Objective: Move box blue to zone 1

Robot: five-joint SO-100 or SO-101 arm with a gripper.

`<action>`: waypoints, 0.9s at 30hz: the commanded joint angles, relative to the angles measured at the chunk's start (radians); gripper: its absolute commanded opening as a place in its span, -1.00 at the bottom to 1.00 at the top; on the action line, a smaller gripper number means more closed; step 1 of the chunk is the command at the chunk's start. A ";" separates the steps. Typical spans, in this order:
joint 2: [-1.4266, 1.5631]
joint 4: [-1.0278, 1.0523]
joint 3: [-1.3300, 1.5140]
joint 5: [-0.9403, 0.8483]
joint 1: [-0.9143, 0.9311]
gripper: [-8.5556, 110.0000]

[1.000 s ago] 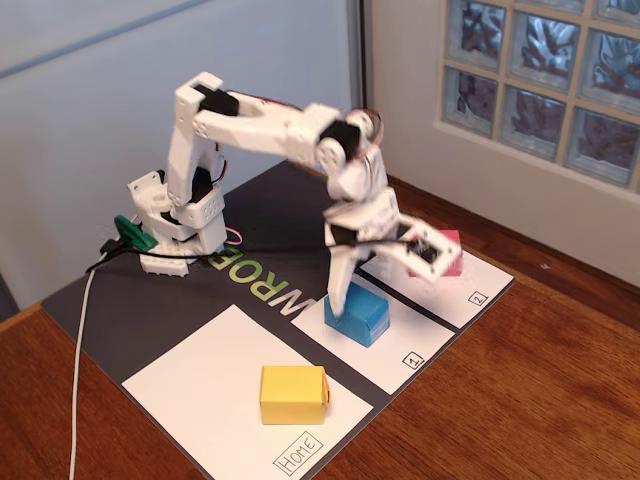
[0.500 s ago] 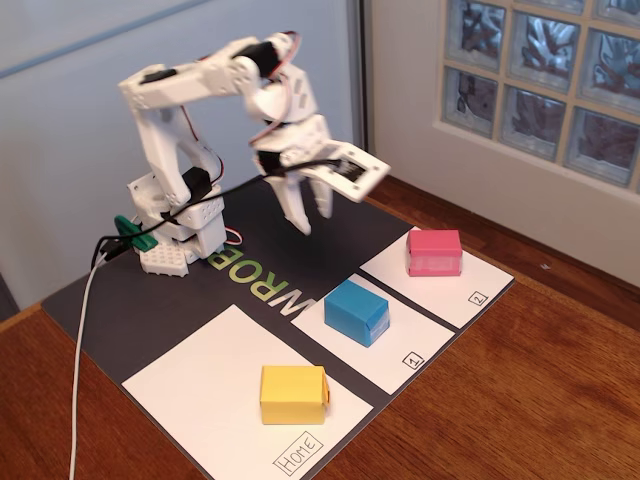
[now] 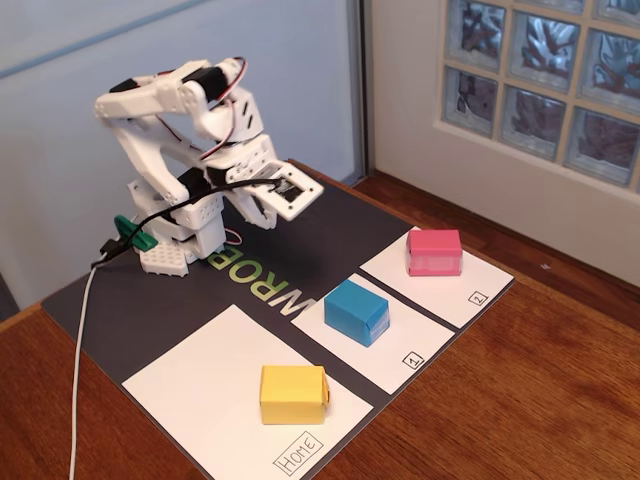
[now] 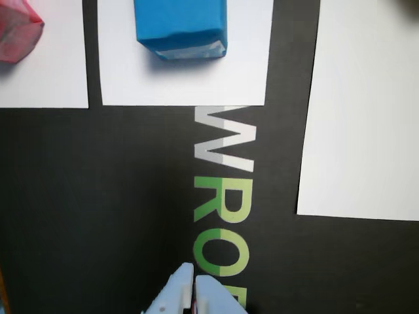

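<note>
The blue box (image 3: 356,311) rests on zone 1 (image 3: 400,336), the white panel with a boxed "1" at its corner. In the wrist view the blue box (image 4: 181,26) lies at the top edge on zone 1 (image 4: 183,82), far ahead of the jaws. My gripper (image 4: 194,280) is shut and holds nothing, its fingertips over the black mat's green lettering. In the fixed view the arm is folded back over its base, with the gripper (image 3: 242,212) hanging low beside it, well away from the box.
A pink box (image 3: 434,252) sits on the panel marked "2" (image 3: 475,280), and a yellow box (image 3: 293,394) on the large "Home" panel (image 3: 200,385). The black mat (image 3: 150,300) lies on a wooden table. The base (image 3: 180,245) and its cables stand at the back left.
The gripper, low beside the blue box a second ago, rose and swung back toward the base. Its jaws went from open to shut. The box stayed on zone 1.
</note>
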 commanded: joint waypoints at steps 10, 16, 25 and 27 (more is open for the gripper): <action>0.360 -0.003 0.331 -0.038 0.089 -0.87; 0.499 0.052 0.430 -0.083 0.130 -0.87; 0.583 0.057 0.552 -0.143 0.135 -0.87; 0.600 0.057 0.577 -0.156 0.135 -0.87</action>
